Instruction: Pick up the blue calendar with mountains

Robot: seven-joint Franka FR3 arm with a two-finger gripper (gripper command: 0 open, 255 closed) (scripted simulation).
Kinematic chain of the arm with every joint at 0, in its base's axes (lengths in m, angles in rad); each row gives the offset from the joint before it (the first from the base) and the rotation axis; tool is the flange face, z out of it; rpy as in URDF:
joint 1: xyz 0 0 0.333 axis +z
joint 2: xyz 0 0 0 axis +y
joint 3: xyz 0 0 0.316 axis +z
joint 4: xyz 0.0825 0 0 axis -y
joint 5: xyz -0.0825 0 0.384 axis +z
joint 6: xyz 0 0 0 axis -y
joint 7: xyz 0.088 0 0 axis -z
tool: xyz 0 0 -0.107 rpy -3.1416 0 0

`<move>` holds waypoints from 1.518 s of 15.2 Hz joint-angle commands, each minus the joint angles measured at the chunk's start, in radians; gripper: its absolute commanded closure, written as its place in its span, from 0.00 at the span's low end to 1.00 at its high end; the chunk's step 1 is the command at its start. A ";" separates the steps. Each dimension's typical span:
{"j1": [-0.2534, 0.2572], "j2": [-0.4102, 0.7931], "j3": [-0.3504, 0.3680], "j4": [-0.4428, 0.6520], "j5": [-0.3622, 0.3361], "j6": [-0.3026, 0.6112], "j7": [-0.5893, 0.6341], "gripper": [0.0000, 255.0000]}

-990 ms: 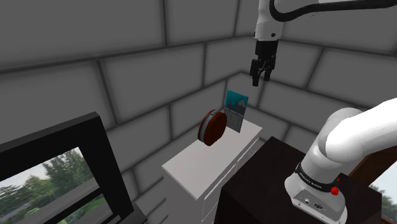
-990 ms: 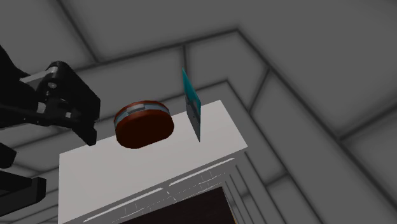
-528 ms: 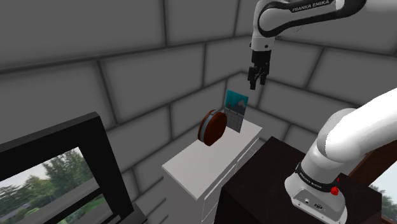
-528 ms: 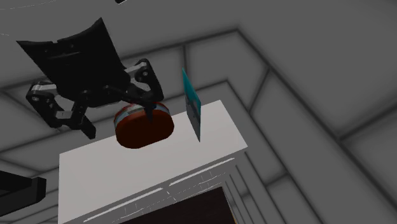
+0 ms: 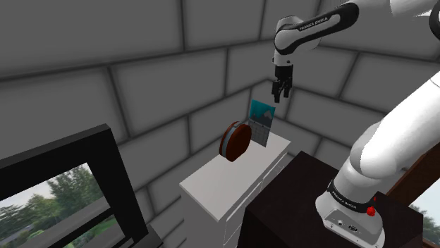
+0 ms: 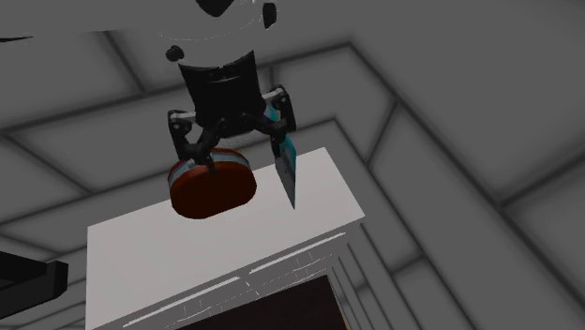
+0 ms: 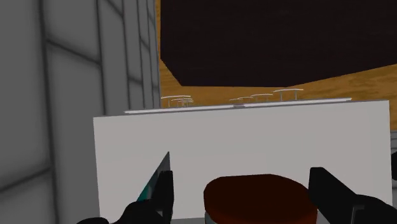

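Note:
The blue calendar [image 5: 261, 121] stands upright at the far end of the white dresser top [image 5: 233, 182], near the wall corner. From the second exterior view I see it nearly edge-on, the calendar [image 6: 289, 175] reading as a thin teal sheet. My gripper [image 5: 282, 95] hangs open in the air just above it, fingers pointing down. In the second exterior view the gripper [image 6: 248, 161] spans the round box and the calendar's top. Through the wrist view the calendar [image 7: 155, 179] runs along the outer side of one finger [image 7: 165, 194], nothing held in the gripper [image 7: 248, 205].
A round reddish-brown box [image 5: 235, 141] stands on edge beside the calendar; the box [image 7: 257, 197] lies between my fingers in the wrist view. Grey block walls close in behind the dresser. The dark stand [image 5: 296, 194] adjoins the dresser, and a black-framed window [image 5: 67, 187] sits at the shoulder view's left.
The arm has reached farther toward the wall corner. In the second exterior view the open gripper swung from the left to above the round box and calendar.

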 commanded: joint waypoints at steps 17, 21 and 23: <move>-0.067 0.454 -0.089 0.193 0.063 0.226 -0.222 0.00; -0.068 0.460 -0.089 0.193 0.065 0.231 -0.222 1.00; -0.068 0.460 -0.089 0.193 0.065 0.231 -0.222 1.00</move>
